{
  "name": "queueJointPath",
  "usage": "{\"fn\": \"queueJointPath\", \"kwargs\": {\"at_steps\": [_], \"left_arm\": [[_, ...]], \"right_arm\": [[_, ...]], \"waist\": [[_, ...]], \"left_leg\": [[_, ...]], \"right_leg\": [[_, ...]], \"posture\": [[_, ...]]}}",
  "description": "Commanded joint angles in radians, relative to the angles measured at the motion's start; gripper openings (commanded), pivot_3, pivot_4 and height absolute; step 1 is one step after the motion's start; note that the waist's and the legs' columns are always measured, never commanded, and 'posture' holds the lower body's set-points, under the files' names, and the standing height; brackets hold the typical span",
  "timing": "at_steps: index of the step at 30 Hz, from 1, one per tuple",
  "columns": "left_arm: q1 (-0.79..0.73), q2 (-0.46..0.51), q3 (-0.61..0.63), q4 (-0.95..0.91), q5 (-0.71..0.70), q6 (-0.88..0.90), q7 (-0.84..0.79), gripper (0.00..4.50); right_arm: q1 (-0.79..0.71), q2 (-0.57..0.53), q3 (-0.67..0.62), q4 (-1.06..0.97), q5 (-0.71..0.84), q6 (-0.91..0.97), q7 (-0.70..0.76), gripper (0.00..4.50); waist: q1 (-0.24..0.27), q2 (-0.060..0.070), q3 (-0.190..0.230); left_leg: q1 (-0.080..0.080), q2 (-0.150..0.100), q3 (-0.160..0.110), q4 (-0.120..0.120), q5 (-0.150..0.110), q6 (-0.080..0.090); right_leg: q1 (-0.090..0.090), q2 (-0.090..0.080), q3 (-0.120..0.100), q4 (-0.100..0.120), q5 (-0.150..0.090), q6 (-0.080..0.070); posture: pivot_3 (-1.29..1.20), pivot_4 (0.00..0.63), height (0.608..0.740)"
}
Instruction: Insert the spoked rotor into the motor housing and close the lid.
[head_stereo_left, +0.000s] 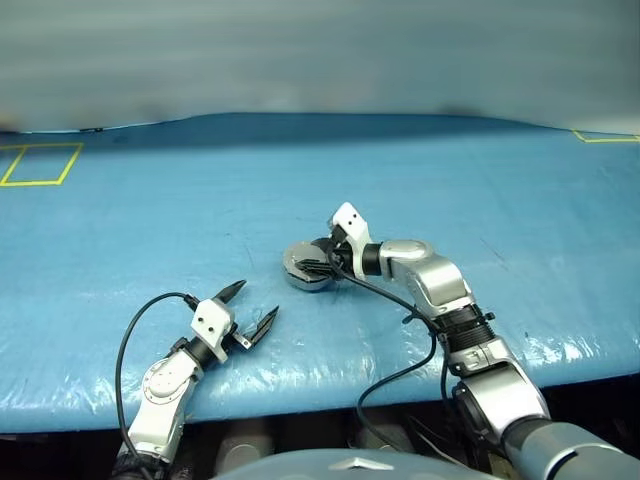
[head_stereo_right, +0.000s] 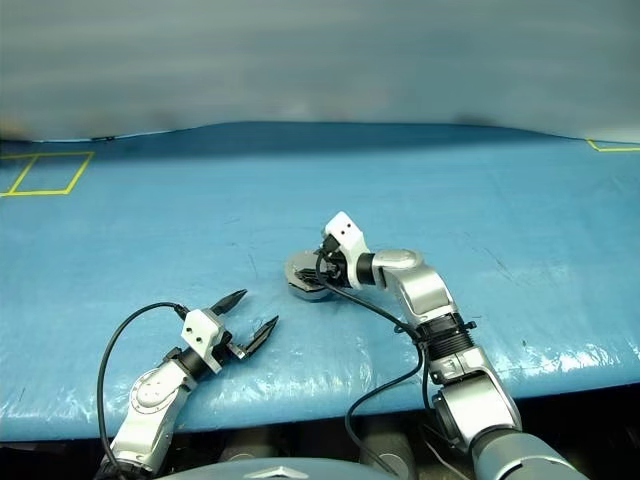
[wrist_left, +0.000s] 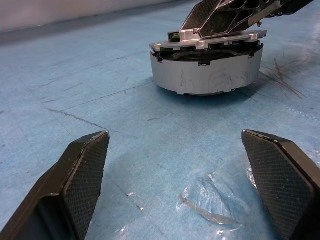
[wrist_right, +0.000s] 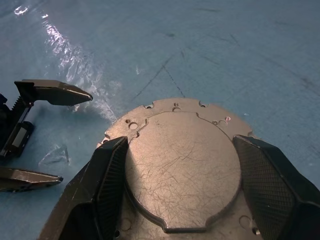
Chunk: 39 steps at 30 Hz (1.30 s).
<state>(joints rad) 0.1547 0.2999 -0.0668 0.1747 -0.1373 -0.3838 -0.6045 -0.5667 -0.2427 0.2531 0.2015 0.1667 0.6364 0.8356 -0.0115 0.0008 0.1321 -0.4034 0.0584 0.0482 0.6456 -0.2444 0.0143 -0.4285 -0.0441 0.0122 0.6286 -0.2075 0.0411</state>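
No writing is readable. The lid (wrist_right: 182, 165) covers the motor housing (wrist_left: 205, 75), hiding its inside. The right gripper (wrist_right: 180, 190) rests spread on the lid; the left gripper (head_stereo_left: 248, 312) is spread, empty.

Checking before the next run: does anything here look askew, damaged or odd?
One thing stands out. The lid sits slightly raised on the motor housing, under the right gripper; the blue table cover only looks scuffed.

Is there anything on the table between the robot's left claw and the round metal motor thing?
No, just bare blue table. The left wrist view shows the open left gripper facing the motor housing, with nothing between them but the scuffed cover.
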Motion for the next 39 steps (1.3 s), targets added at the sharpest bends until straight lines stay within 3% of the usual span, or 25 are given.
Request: {"fn": "queueJointPath", "kwargs": {"at_steps": [1, 20, 33, 39], "left_arm": [[0.010, 0.002, -0.004, 0.006, 0.011, 0.013, 0.006, 4.50], [0.014, 0.000, -0.011, -0.015, 0.008, 0.029, 0.008, 4.50], [0.020, -0.002, -0.011, -0.021, 0.008, 0.034, 0.014, 4.50], [0.014, 0.000, -0.010, -0.014, 0.005, 0.033, 0.010, 4.50]], "right_arm": [[0.026, -0.035, 0.073, 0.034, -0.087, -0.034, -0.039, 3.01], [-0.035, -0.092, 0.147, 0.118, -0.127, -0.033, -0.014, 3.01], [-0.007, -0.092, 0.228, 0.200, -0.229, -0.095, -0.095, 3.01], [-0.004, -0.098, 0.236, 0.203, -0.242, -0.100, -0.101, 3.01]], "waist": [[0.000, 0.000, 0.000], [-0.001, -0.001, -0.001], [-0.002, -0.005, -0.015], [-0.002, -0.004, -0.017]], "left_leg": [[0.000, 0.000, 0.000, 0.000, 0.000, 0.000], [0.000, 0.001, 0.000, 0.001, 0.000, 0.000], [0.004, 0.003, 0.001, 0.001, 0.000, -0.001], [0.006, 0.003, 0.003, 0.001, -0.002, -0.003]], "right_leg": [[0.000, 0.000, 0.000, 0.000, 0.000, 0.000], [0.000, 0.000, 0.000, 0.000, 0.000, 0.001], [0.002, -0.001, 0.000, 0.000, 0.000, 0.001], [0.002, -0.014, -0.009, 0.000, 0.000, 0.001]], "posture": [[0.00, 0.150, 0.740], [0.00, 0.150, 0.740], [0.00, 0.150, 0.740], [0.00, 0.150, 0.740]]}}
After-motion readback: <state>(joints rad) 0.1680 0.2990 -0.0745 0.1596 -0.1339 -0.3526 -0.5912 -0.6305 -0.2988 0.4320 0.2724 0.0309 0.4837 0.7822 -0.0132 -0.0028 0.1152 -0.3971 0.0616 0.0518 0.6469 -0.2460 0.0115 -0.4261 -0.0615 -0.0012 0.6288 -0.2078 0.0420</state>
